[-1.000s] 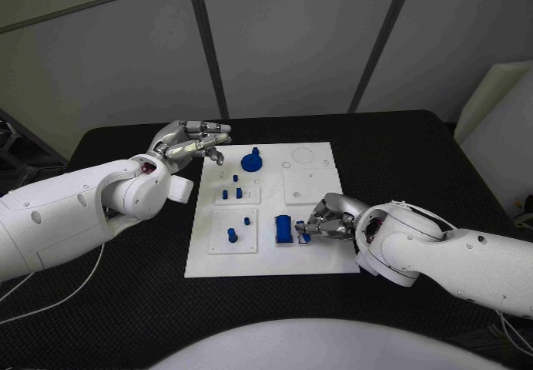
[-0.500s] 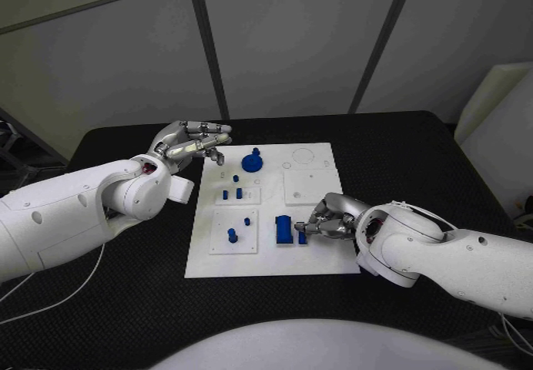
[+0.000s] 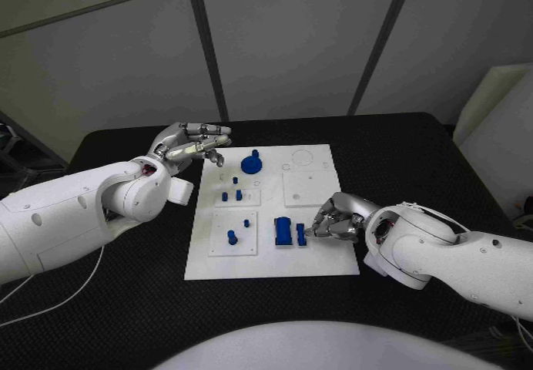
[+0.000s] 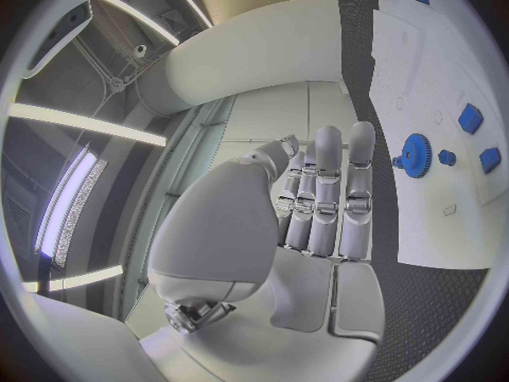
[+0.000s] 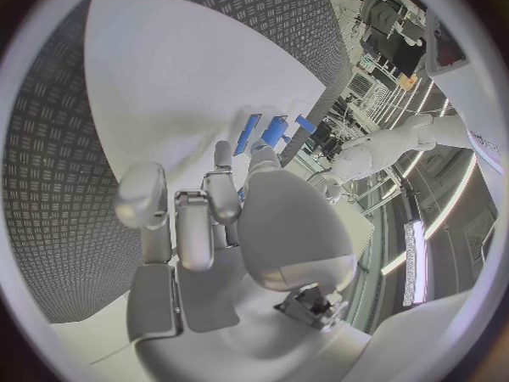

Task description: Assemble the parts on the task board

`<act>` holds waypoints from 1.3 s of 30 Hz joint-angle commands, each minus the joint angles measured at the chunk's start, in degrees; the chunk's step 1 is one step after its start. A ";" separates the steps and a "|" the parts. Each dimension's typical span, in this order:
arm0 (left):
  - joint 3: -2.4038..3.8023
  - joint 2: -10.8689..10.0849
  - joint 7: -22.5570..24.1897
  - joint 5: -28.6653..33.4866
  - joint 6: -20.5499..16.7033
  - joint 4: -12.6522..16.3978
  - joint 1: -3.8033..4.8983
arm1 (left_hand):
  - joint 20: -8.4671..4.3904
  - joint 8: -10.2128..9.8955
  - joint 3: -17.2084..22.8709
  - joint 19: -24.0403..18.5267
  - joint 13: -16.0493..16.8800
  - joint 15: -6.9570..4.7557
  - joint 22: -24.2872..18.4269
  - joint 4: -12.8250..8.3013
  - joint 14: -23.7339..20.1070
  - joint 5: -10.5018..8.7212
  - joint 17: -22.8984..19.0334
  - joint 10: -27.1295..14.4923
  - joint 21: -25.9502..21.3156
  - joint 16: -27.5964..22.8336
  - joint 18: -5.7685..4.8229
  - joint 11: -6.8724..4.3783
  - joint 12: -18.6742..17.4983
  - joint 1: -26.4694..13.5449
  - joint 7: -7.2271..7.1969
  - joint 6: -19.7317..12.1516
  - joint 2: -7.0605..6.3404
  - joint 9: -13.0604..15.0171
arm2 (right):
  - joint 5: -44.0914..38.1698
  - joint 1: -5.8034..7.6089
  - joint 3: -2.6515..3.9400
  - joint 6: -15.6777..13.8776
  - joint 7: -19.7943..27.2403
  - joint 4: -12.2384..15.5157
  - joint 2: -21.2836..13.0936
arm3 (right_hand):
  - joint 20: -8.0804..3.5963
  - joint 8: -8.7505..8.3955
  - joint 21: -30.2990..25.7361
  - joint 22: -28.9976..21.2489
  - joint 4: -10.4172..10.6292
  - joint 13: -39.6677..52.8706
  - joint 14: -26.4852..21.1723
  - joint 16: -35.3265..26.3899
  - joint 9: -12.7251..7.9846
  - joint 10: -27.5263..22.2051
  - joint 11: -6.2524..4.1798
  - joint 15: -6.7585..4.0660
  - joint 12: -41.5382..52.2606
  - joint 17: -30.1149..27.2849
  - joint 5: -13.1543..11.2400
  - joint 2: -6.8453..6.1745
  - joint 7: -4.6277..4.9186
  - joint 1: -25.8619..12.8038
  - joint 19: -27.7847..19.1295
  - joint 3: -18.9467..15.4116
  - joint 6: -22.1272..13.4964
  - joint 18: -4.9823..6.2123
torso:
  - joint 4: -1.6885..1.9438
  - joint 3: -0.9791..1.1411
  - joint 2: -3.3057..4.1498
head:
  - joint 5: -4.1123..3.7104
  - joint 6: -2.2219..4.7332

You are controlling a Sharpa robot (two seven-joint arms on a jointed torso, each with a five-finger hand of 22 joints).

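Two silver hands at one white task board (image 3: pixel 266 258), centred on the black table (image 3: pixel 133 293).

Left hand (image 3: pixel 191 142): raised just off the board's far left corner, outside its edge. Fingers extended side by side, as seen from the left wrist. Released, nothing grasped, no contact with any part.

Right hand (image 3: pixel 336 218): low over the board's near right area, knuckles up, fingers bent down toward the board. Fingertips (image 3: pixel 314 229) at the right flank of the slim blue piece (image 3: pixel 301 234). Touching or merely just beside, not resolvable; not grasping.

Parts, all placed relative to the board:
- Blue gear (image 3: pixel 252 162), upright knob on top, at the far edge, left of centre, near the left hand yet apart from it.
- Three small blue pegs (image 3: pixel 234 182), two standing in the inset on the left side and one on the board just beyond it, nearer than the gear.
- Two further pegs (image 3: pixel 231 233), standing in the near left inset.
- Taller blue block (image 3: pixel 284 229), upright near the middle of the near half, just left of the slim blue piece.
- Plain white square inset (image 3: pixel 306 186), right of centre, beyond the right hand.
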 commanded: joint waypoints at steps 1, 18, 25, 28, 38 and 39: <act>0.04 0.12 0.70 0.09 -0.22 -0.04 0.03 | 0.12 0.16 -0.12 -0.44 -0.18 0.28 0.09 0.24 -0.58 0.13 -0.17 -1.04 0.13 -0.38 2.72 0.04 0.10 -0.96 0.31 -0.59 -0.11 -0.15 | 5.51 0.07 0.01 -3.96 12.88 -0.65 -0.70 | 0.80 -2.06 -6.81 -8.12 0.12 -5.50 1.26 -4.48 -0.88 -4.42 1.30 1.15 -7.46 -3.82 0.56 0.09 1.50 1.82 -4.94 0.01 -3.35 2.07 | -0.19 0.02 -0.19 | 0.00 0.49; 0.07 2.19 3.47 5.51 -2.40 -5.19 -0.43 | 8.75 1.57 -3.64 -25.98 -3.19 6.93 -24.60 3.46 -15.21 -0.34 -16.22 -5.59 -22.53 -36.86 3.14 2.85 -1.70 -2.87 0.92 -2.87 0.46 -0.24 | 48.21 6.20 0.08 -2.74 49.02 -19.82 4.93 | 10.20 -11.85 -48.34 -40.64 1.45 -52.37 -23.40 -70.23 -9.27 -15.82 8.02 10.08 -52.70 -55.53 -5.79 2.14 6.36 15.38 -25.09 4.07 -5.36 4.13 | -1.25 -0.51 -3.60 | 0.10 3.46; 0.08 5.66 5.19 8.21 -6.45 -10.81 -0.64 | 9.79 -0.47 -6.63 -43.46 -3.27 9.60 -41.49 4.21 -20.13 -0.26 -19.55 -11.15 -23.66 -46.93 1.67 5.15 -7.18 -3.69 1.00 -5.60 1.68 -0.56 | 52.64 6.83 0.14 -3.25 53.42 -33.80 13.10 | 12.39 -14.35 -55.99 -46.50 0.12 -61.95 -24.62 -78.67 -13.38 -16.40 9.42 11.78 -57.61 -63.39 -6.44 2.21 7.01 14.09 -24.54 5.22 -6.08 4.49 | -2.19 -0.91 -5.74 | 0.74 5.06; 0.10 7.21 5.75 9.14 -8.03 -13.06 -0.94 | 9.82 -1.99 -8.19 -47.46 -3.36 9.38 -45.21 5.48 -25.70 -0.12 -19.85 -14.71 -23.94 -49.90 0.62 4.64 -9.70 -5.22 1.24 -7.42 2.79 -0.59 | 53.82 6.89 0.16 -3.00 54.62 -38.31 16.29 | 12.89 -14.30 -57.95 -48.17 -0.73 -64.05 -26.18 -79.36 -14.94 -17.30 10.01 12.28 -58.78 -66.17 -6.58 2.52 7.05 12.63 -23.85 5.67 -6.96 4.56 | -2.35 -0.88 -6.21 | 0.93 5.40; 0.16 10.84 7.59 10.52 -10.82 -16.76 -1.96 | 9.80 -4.07 -12.45 -49.74 -4.49 8.80 -49.03 7.87 -39.96 0.10 -20.55 -35.99 -23.89 -51.07 -0.82 2.72 -11.86 -7.22 0.28 -25.80 3.75 -1.51 | 56.83 6.89 0.21 -0.94 56.73 -45.43 22.28 | 13.63 -14.41 -62.28 -51.81 -3.44 -65.43 -28.65 -79.36 -18.35 -20.74 11.00 13.24 -59.20 -71.15 -6.52 3.20 6.92 7.80 -23.09 6.42 -9.45 4.49 | -1.99 -0.59 -7.19 | 1.08 6.60; 0.17 11.01 7.78 10.56 -10.89 -16.82 -2.05 | 9.79 -4.07 -12.46 -49.63 -4.49 8.80 -49.00 7.86 -40.03 0.12 -20.56 -36.04 -23.87 -51.08 -0.79 2.72 -11.86 -7.17 0.29 -25.91 3.76 -1.51 | 56.99 6.89 0.21 -0.76 56.85 -45.56 22.45 | 13.63 -14.42 -62.32 -51.84 -3.47 -65.43 -28.66 -79.36 -18.38 -20.78 11.02 13.25 -59.20 -71.16 -6.51 3.22 6.92 7.73 -23.07 6.43 -9.57 4.49 | -1.90 -0.53 -7.20 | 1.12 6.77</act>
